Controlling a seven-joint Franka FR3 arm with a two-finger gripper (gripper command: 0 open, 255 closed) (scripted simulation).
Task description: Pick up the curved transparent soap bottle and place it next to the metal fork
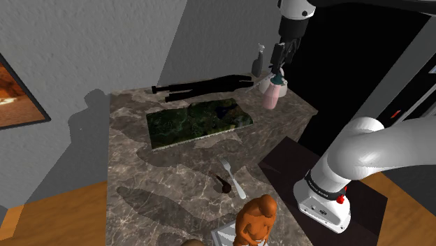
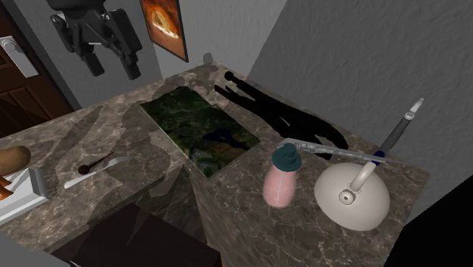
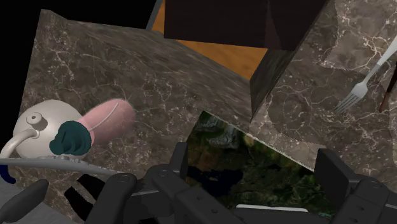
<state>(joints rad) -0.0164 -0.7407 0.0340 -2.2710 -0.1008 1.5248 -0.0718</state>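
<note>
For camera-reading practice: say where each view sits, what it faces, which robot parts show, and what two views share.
Shoulder view: beside the stand, looking down over the marble counter; white arm and gripper show.
Second exterior view: above the stand's side, facing the wall across the counter; gripper shows.
Wrist view: on the gripper, looking down at the counter; black fingers show.
Shared: pink soap bottle and fork.

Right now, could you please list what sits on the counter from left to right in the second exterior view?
The fork, dark green slab, pink soap bottle with a teal cap, white round vessel.
</note>
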